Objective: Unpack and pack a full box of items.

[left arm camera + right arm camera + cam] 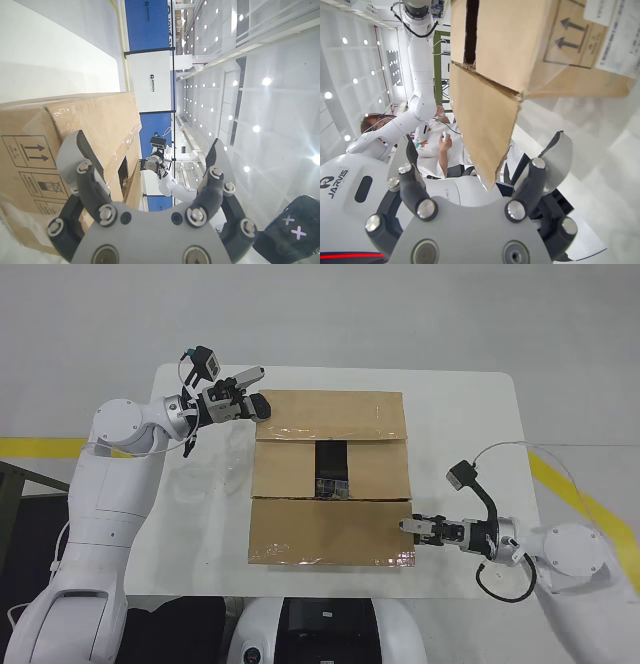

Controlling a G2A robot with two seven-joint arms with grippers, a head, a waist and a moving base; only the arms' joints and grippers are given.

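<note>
Two opposite corners of the brown cardboard box [330, 474], mid-frame on the white table [470, 414], were covered: left gripper [260, 406] unclenched by the upper-left flap corner, right gripper [405, 526] unclenched, straddling the lower-right flap edge, likely to spread flaps

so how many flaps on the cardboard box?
4. One brown cardboard outer flap lies spread at the far side by the left claw, one at the near side by the right claw; two inner flaps fold over the opening, a dark gap between.
</note>
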